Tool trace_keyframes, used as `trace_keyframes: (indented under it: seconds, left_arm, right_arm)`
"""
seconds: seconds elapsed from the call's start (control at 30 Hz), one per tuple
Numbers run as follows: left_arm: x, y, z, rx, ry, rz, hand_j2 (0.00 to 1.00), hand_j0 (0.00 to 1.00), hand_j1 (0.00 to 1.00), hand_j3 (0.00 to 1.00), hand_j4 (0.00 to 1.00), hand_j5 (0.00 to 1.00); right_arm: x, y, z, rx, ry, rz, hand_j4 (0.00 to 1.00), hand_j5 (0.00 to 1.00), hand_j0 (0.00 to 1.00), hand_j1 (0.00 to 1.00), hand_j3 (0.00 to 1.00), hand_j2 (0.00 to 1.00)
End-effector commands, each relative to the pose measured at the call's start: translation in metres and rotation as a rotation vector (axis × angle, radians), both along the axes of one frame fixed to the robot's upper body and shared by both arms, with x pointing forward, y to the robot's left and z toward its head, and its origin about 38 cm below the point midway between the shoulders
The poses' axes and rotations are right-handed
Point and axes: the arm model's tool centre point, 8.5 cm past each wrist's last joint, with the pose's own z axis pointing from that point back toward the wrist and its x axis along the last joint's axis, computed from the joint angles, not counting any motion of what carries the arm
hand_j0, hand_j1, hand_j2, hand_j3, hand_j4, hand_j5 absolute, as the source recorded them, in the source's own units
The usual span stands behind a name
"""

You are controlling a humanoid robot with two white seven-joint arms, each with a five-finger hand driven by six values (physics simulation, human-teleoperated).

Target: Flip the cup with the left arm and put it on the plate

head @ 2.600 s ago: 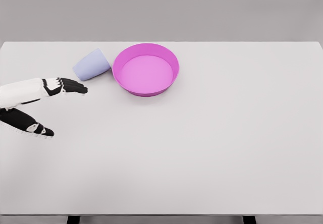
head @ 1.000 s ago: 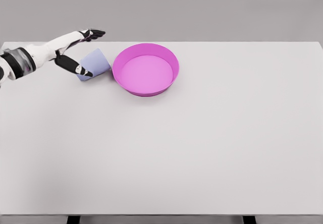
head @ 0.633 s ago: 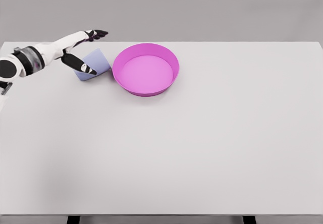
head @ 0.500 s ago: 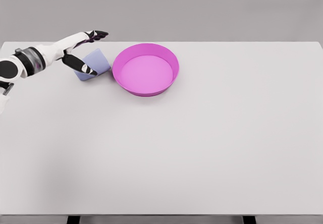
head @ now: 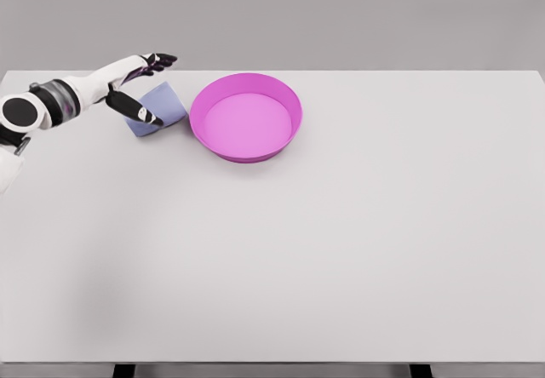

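Observation:
A pale lavender cup [head: 162, 108] lies on its side on the white table, just left of the magenta plate [head: 246, 117], a shallow round dish with a raised rim. My left hand [head: 145, 84] reaches in from the left edge and brackets the cup: the fingers [head: 157, 59] stretch over its far side, the thumb [head: 138, 111] lies across its near side. The hand is open and spread around the cup, not closed on it. The right arm is out of view.
The white table [head: 341, 242] fills the view, its far edge just behind the cup and plate. A plain grey wall lies beyond.
The left hand rose from the table's left front and swung back to the cup, fingers over it and thumb in front. In the last second only the forearm shifted slightly rightward.

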Motion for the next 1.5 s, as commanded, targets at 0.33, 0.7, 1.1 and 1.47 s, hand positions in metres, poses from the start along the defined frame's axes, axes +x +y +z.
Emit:
trace_keyframes:
  seconds: [0.33,0.7,1.1,1.47]
  left_arm:
    - [0.002,0.001,-0.002,-0.003,0.011,0.010,1.00,1.00,1.00,1.00,1.00,1.00]
    - [0.010,-0.001,-0.018,0.009,0.043,0.042,1.00,1.00,1.00,1.00,1.00,1.00]
    - [0.013,-0.002,-0.019,0.006,0.046,0.053,1.00,1.00,1.00,1.00,1.00,1.00]
    - [0.014,-0.003,-0.024,0.001,0.057,0.061,1.00,1.00,1.00,1.00,1.00,1.00]
  right_arm:
    - [0.000,0.000,0.000,0.000,0.000,0.000,1.00,1.00,1.00,1.00,1.00,1.00]
    - [0.000,0.000,0.000,0.000,0.000,0.000,1.00,1.00,1.00,1.00,1.00,1.00]
    - [0.000,0.000,0.000,0.000,0.000,0.002,1.00,1.00,1.00,1.00,1.00,1.00]
    - [0.000,0.000,0.000,0.000,0.000,0.000,1.00,1.00,1.00,1.00,1.00,1.00]
